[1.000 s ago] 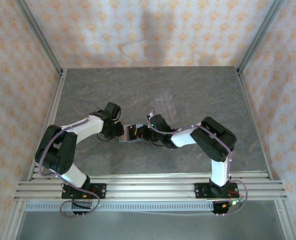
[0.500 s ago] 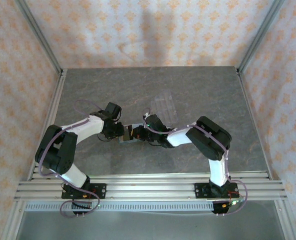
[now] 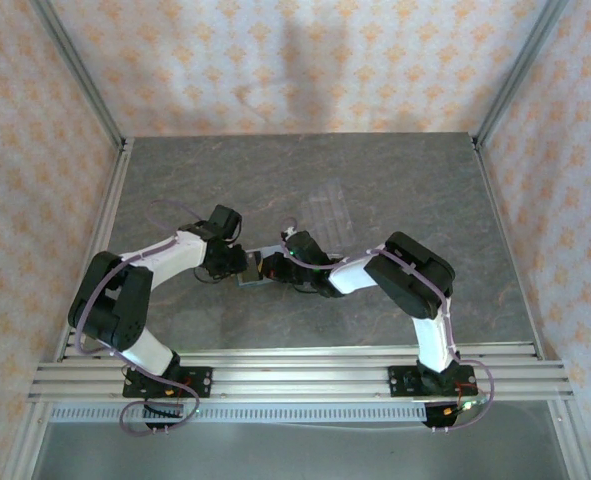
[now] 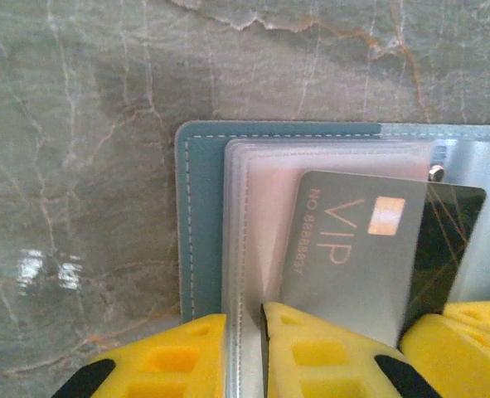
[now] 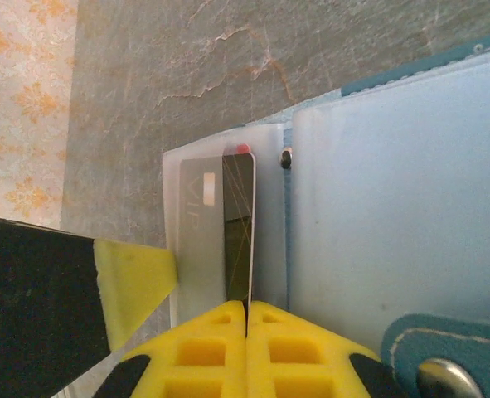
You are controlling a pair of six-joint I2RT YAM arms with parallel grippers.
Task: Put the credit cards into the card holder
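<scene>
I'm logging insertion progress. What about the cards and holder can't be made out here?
- Top view: card holder too small, wedged between left hand and right hand.
- Left wrist view: black VIP card partly in the clear sleeve; lower end hidden by yellow fingers.
- Right wrist view: same card, lettering faint through the sleeve.

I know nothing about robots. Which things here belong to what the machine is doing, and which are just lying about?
Part of the job:
- teal card holder, open, pinched by the left tool
- black card, gripped by the right tool

Just lying about:
- clear plastic rack, further back
</scene>
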